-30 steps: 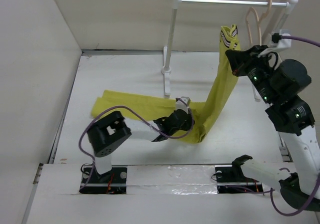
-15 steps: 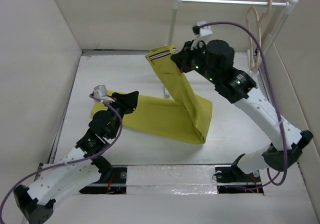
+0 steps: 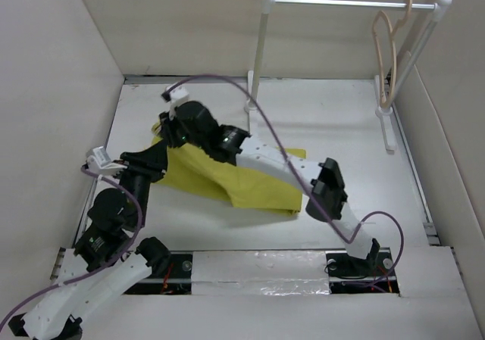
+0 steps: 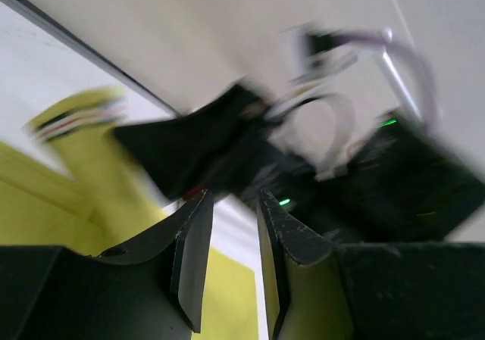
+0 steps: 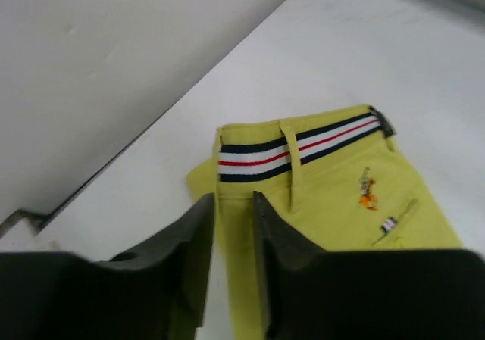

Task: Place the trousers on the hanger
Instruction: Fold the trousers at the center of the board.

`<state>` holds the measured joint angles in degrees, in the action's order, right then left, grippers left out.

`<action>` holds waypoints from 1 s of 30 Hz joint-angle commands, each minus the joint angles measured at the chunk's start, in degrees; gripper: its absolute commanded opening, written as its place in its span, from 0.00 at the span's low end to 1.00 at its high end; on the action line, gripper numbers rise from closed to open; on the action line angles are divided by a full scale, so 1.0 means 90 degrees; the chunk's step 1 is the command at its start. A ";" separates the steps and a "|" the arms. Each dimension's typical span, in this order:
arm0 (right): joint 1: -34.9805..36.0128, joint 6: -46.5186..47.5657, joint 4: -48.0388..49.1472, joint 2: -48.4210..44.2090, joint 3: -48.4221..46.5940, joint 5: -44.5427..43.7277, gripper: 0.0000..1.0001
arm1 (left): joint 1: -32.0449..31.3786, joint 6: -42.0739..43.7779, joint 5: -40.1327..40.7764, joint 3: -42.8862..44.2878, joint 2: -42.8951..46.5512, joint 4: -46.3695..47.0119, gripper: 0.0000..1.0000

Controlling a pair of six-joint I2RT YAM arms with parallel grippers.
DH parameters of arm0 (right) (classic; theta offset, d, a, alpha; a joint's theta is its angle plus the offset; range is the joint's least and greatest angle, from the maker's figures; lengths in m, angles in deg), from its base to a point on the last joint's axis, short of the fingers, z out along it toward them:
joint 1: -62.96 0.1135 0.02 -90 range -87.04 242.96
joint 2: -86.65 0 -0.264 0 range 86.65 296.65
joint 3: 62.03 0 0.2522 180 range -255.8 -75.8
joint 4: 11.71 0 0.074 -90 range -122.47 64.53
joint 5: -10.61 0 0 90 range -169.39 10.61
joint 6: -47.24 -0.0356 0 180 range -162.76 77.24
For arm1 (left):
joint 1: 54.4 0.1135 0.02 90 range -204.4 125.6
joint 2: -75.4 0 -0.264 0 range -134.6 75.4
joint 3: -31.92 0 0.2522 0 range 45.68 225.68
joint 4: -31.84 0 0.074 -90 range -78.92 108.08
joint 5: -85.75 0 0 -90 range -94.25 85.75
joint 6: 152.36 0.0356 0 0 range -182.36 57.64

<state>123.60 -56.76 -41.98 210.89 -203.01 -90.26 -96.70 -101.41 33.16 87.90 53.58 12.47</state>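
Observation:
The mustard-yellow trousers lie folded on the table, with the striped waistband up in the air at the left end. My right arm reaches across the table, and my right gripper is high above the table near the waistband corner. Its fingers are slightly apart and clamp nothing. My left gripper is close beside it at the trousers' left edge, open, with table and yellow cloth showing through the gap. The pale wooden hanger hangs from the rail at the far right, away from both grippers.
The white rail rack stands at the back, with one post near the middle and the other at the right wall. Box walls close in the left, back and right sides. The right arm's purple cable arcs over the cloth.
My right arm swung from the rack down to the left, brought the waistband along above the table and parted its jaws. My left arm drew back leftward and opened a little.

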 commanded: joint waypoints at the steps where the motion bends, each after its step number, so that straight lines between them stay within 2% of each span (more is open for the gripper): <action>1: 0.0293 -0.0494 0.1014 0.0665 -0.0502 0.1046 0.38 | 0.0013 0.0081 0.0774 0.0290 0.0567 -0.0324 0.27; 2: 0.0293 -0.0669 0.1053 0.1161 -0.0639 0.1429 0.41 | 0.0013 0.0100 0.0872 0.0280 0.0666 -0.0334 0.28; 3: 0.0235 -0.0971 0.1063 0.1378 -0.0949 0.1674 0.49 | 0.0013 0.0139 0.0979 0.0299 0.0744 -0.0344 0.28; 4: 0.0235 -0.1032 0.1054 0.1545 -0.1049 0.2083 0.72 | 0.0013 0.0139 0.1135 0.0319 0.0832 -0.0373 0.28; 5: 0.0235 -0.1052 0.0996 0.1672 -0.1118 0.2213 0.80 | 0.0013 0.0159 0.1185 0.0338 0.0833 -0.0422 0.28; 6: 0.0177 -0.1013 0.0966 0.1596 -0.1099 0.2243 0.84 | 0.0013 0.0159 0.1253 0.0368 0.0823 -0.0451 0.29; 8: 0.0050 -0.1003 0.1383 0.1129 -0.0098 0.2136 0.90 | 0.0013 0.0091 0.1254 0.0329 0.0687 -0.0500 0.30; 9: -0.0009 -0.1022 0.1898 0.0459 0.0390 0.2107 0.90 | 0.0013 0.0033 0.1176 0.0213 0.0629 -0.0461 0.30; 10: -0.0174 -0.1032 0.2145 0.0105 0.1304 0.2049 0.90 | 0.0013 -0.0026 0.1089 0.0115 0.0493 -0.0393 0.30; 11: -0.0272 -0.1032 0.2302 -0.0247 0.1738 0.2019 0.89 | 0.0013 -0.0056 0.1010 0.0008 0.0404 -0.0161 0.30; 12: -0.0370 -0.1023 0.2545 -0.0598 0.2168 0.1990 0.86 | 0.0013 -0.0104 0.0787 -0.0245 0.0326 0.0006 0.31; 13: -0.0545 -0.0984 0.2654 -0.1317 0.2607 0.1912 0.71 | 0.0013 -0.0134 0.0650 -0.0383 0.0074 0.0172 0.33; 14: -0.0624 -0.0945 0.2771 -0.1692 0.3530 0.1834 0.62 | 0.0013 -0.0144 0.0532 -0.0510 -0.0103 0.0512 0.33; 15: -0.0692 -0.0867 0.2917 -0.2034 0.3984 0.1708 0.52 | 0.0013 -0.0182 0.0328 -0.0724 -0.0288 0.0583 0.33; 16: -0.0761 -0.0837 0.2928 -0.2695 0.4414 0.1465 0.27 | 0.0013 -0.0251 0.0200 -0.0823 -0.0764 0.0806 0.34; 17: -0.0887 -0.0789 0.2929 -0.3011 0.5240 0.1356 0.19 | 0.0013 -0.0261 0.0064 -0.0920 -0.1039 0.1195 0.35; 18: -0.0956 -0.0759 0.2958 -0.3323 0.5664 0.1239 0.12 | 0.0081 -0.0251 -0.0257 -0.1057 -0.1303 0.1412 0.35; 19: -0.1024 -0.0759 0.2948 -0.3607 0.6065 0.0938 0.01 | 0.0081 -0.0271 -0.0405 -0.1116 -0.1915 0.1588 0.35; 21: -0.1238 -0.0866 0.2842 -0.4659 0.7223 0.0692 0.00 | 0.0139 -0.0241 -0.0775 -0.1127 -0.2910 0.2174 0.35; 22: -0.1308 -0.0886 0.2792 -0.4664 0.7598 0.0691 0.00 | 0.0140 -0.0261 -0.0855 -0.1097 -0.3207 0.2176 0.35; 24: -0.1405 -0.0934 0.2859 -0.5365 0.8660 0.0662 0.00 | 0.0276 -0.0251 -0.1030 -0.1010 -0.3764 0.2419 0.35; 26: -0.1484 -0.1090 0.2899 -0.5747 0.9240 0.0710 0.00 | 0.0500 -0.0290 -0.1372 -0.0999 -0.4409 0.2769 0.35; 27: -0.1542 -0.1188 0.2919 -0.6009 0.9475 0.0729 0.00 | 0.0811 -0.0387 -0.1518 -0.1038 -0.4575 0.2945 0.35; 30: -0.1543 -0.1286 0.2715 -0.6255 1.0159 0.0720 0.00 | 0.1582 -0.0631 -0.2687 -0.1418 -0.5171 0.3522 0.35</action>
<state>110.16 -66.70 -17.41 157.13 -114.32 -82.44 -87.65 -104.67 18.04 77.38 8.51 35.07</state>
